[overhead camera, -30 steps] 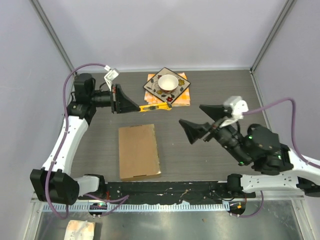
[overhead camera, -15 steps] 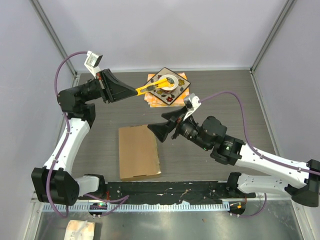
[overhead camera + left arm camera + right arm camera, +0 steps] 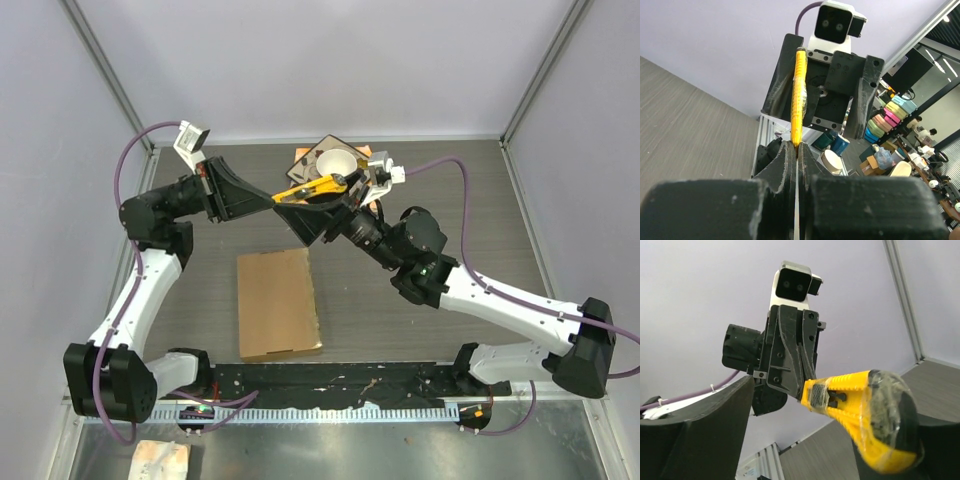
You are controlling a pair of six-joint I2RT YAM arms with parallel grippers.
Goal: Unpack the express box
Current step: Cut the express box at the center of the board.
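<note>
Box (image 3: 278,303) is lying flat and shut on the table (image 3: 450,200), on my left side. Further back, up in the air, my left gripper (image 3: 272,198) is pinching a yellow knife (image 3: 312,186). My right gripper (image 3: 328,200) has its jaws wide around the other end.

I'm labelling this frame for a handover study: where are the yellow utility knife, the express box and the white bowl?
yellow utility knife (image 3: 312,186): top view, middle of its handle.
express box (image 3: 278,303): top view, centre of its top face.
white bowl (image 3: 335,160): top view, inside of the bowl.
</note>
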